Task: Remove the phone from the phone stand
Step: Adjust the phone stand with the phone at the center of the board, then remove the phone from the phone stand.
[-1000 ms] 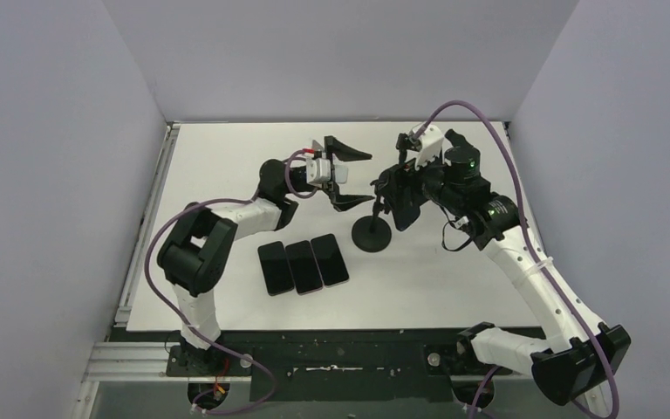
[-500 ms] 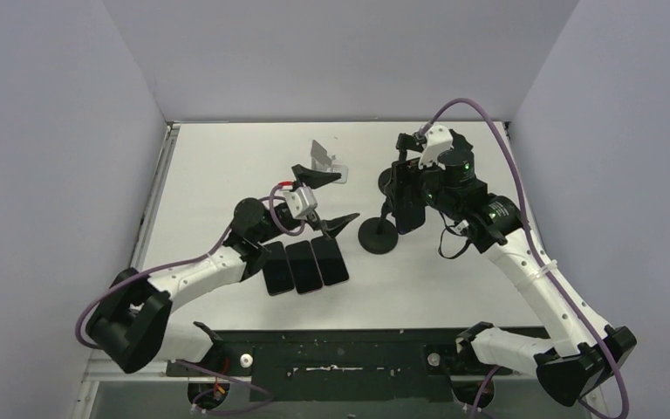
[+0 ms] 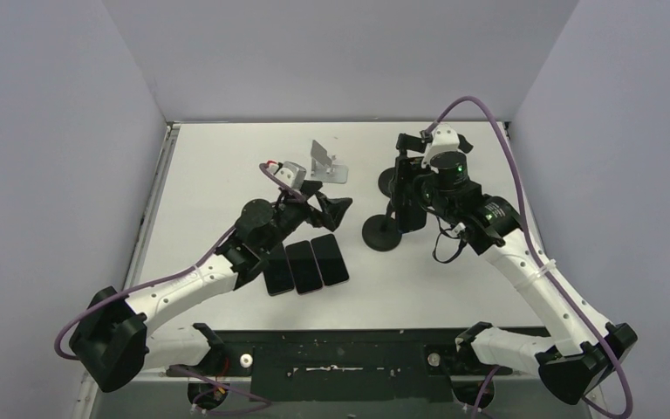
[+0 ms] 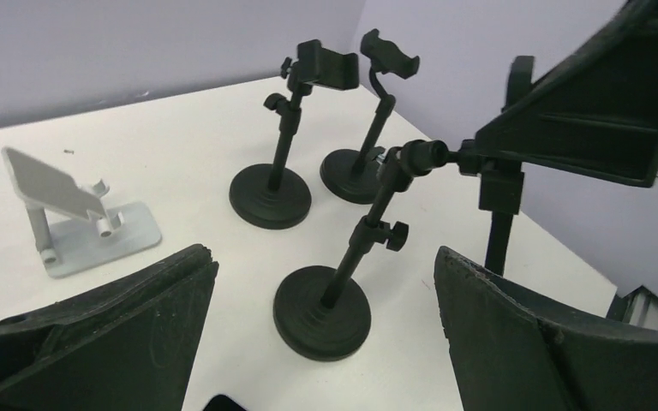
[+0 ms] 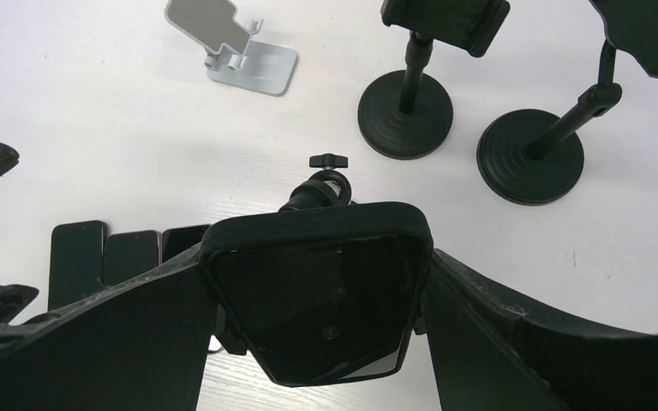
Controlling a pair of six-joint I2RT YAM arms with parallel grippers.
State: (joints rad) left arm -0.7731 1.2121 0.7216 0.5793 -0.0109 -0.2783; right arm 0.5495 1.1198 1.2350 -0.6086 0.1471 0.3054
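A black phone (image 5: 321, 300) sits in the clamp of a black stand (image 3: 382, 234) with a round base. My right gripper (image 5: 317, 261) is shut on the phone's two long edges; in the top view it (image 3: 408, 199) holds the phone above the stand's base. The stand's ball joint (image 5: 324, 188) shows just behind the phone. My left gripper (image 4: 326, 342) is open and empty, well above the table, with the stand's base (image 4: 322, 310) between and beyond its fingers. In the top view it (image 3: 330, 212) is just left of the stand.
Three dark phones (image 3: 304, 265) lie side by side on the table under my left arm. A silver folding stand (image 3: 323, 162) stands at the back. Two more black pole stands (image 5: 405, 104) (image 5: 529, 156) stand behind the held one.
My left arm has drawn back from the far middle and is now beside the stand. My right gripper with the phone, and the stand's base, have shifted slightly right.
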